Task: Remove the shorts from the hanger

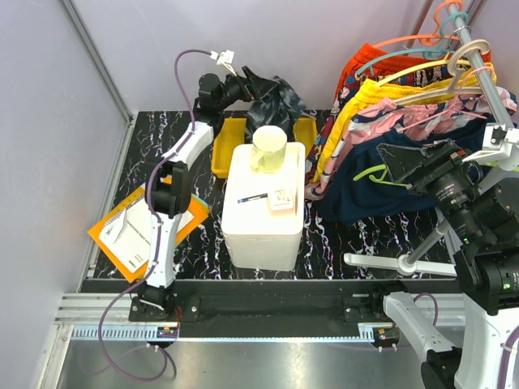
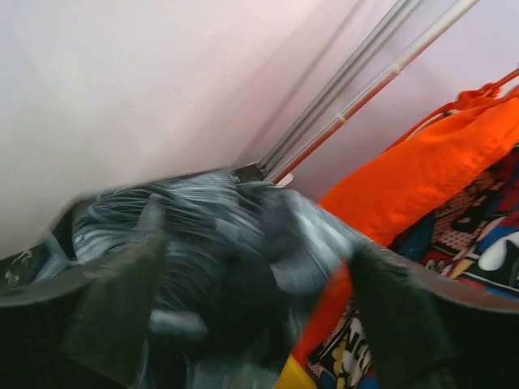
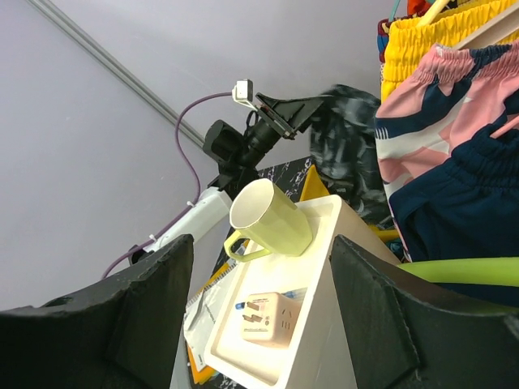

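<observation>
The charcoal marbled shorts (image 1: 277,100) hang bunched at the back of the table over the yellow bin (image 1: 224,151). My left gripper (image 1: 253,84) is beside them. In the left wrist view the blurred marbled cloth (image 2: 219,243) fills the space between its wide-apart fingers (image 2: 113,312), which stand open and do not pinch it. The plain navy shorts (image 1: 365,194) hang on a lime hanger (image 1: 371,173) at the right. My right gripper (image 1: 403,162) is open close beside them with nothing in it. The navy shorts (image 3: 462,219) appear at the right of its view.
A white box (image 1: 263,231) at mid-table carries a pale green mug (image 1: 269,147), a plug adapter (image 1: 281,199) and a pen. An orange folder with a notepad (image 1: 134,228) lies at the left. Yellow (image 1: 381,93), floral pink (image 1: 422,121) and orange shorts hang on the rail (image 1: 486,73).
</observation>
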You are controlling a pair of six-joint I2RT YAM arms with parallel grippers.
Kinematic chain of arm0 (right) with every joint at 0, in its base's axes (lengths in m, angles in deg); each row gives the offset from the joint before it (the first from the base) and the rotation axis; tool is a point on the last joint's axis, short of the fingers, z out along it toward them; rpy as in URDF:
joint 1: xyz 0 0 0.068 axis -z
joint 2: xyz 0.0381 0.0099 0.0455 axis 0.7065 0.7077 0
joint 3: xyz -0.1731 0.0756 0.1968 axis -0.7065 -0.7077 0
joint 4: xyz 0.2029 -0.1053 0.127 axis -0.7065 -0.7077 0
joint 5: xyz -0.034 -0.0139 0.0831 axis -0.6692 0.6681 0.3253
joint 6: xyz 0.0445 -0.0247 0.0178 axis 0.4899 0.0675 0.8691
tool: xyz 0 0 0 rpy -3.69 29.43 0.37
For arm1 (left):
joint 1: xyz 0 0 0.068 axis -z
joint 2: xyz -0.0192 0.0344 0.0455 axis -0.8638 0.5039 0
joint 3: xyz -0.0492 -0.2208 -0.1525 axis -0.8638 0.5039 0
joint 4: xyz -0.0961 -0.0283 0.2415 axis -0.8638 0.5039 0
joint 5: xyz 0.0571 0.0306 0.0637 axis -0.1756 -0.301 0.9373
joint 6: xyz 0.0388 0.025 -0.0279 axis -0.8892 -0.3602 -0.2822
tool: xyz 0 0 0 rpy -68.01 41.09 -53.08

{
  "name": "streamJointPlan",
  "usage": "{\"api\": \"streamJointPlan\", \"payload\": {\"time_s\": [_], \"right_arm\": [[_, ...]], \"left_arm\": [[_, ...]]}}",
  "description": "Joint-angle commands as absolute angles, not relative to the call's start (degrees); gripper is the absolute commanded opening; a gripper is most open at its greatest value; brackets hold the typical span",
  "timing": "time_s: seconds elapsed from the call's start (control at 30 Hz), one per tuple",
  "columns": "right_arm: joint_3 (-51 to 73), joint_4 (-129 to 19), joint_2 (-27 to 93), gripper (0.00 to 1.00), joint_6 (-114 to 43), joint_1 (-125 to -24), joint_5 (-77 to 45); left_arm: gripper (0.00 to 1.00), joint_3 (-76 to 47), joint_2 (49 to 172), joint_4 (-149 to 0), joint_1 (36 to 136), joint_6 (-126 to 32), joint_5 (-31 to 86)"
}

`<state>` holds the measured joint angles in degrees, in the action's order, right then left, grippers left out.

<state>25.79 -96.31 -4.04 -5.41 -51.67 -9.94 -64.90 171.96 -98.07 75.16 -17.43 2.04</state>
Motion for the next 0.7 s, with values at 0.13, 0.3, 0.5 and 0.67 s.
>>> {"api": "streamJointPlan", "payload": {"time_s": [0.13, 0.3, 0.5, 0.67], "right_arm": [[26.65, -94.81, -4.61, 0.77, -6.93, -51.81, -7.82], [26.39, -94.90, -5.05, 0.77, -6.94, -51.90, -5.71], [26.04, -94.98, -4.09, 0.77, -4.74, -51.98, -1.85], [25.86, -94.63, -3.73, 0.77, -4.21, -51.98, 0.18]], "left_arm": [[0.99, -56.42, 155.63, -92.34, 73.54, -26.26, 7.70], [0.97, -47.29, 144.46, -86.63, 71.35, -28.81, 5.77], [0.93, -30.60, 125.13, -83.80, 73.18, -28.38, 4.62], [0.93, -20.57, 109.82, -80.12, 82.56, -31.01, 9.88]]}}
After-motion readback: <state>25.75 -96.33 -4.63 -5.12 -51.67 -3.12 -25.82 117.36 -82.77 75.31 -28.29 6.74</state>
